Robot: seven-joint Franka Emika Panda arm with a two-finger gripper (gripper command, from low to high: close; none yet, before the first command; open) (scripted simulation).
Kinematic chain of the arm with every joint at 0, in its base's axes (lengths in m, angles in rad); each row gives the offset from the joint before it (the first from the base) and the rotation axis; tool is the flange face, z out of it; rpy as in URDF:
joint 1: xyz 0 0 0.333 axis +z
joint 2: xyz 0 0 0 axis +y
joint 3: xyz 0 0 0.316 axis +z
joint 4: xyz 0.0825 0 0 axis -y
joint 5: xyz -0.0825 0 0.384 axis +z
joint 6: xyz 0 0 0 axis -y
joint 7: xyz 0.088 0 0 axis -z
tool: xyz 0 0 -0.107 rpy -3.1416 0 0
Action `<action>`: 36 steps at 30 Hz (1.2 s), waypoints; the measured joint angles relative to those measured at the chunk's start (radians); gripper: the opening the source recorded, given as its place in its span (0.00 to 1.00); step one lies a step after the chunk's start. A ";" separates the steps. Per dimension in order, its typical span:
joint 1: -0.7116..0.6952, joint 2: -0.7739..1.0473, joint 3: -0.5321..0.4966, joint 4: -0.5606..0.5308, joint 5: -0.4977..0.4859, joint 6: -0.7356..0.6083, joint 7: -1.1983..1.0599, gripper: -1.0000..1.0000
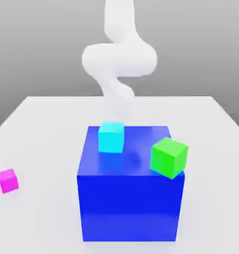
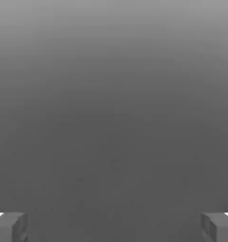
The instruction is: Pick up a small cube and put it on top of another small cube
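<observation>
The jaws (image 2: pixel 114 228) stand wide apart, empty. A cyan cube (image 1: pixel 111 137) and a tilted green cube (image 1: pixel 169 158) sit on the blue block (image 1: pixel 130 206); a magenta cube (image 1: pixel 8 181) lies on the white surface (image 1: pixel 42 144).

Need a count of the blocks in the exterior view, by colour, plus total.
Cyan, small cube: 1
Green, small cube: 1
Magenta, small cube: 1
Blue, large block: 1
Total: 4
</observation>
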 joint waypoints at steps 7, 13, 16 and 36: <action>-0.125 0.256 -0.121 -0.086 -0.028 0.130 0.032 0.50; -0.219 0.470 -0.242 -0.159 -0.015 0.239 0.032 0.50; -0.263 0.581 -0.303 -0.195 0.016 0.294 0.014 0.50; -0.606 1.101 -0.169 -0.235 0.396 0.590 -0.254 0.00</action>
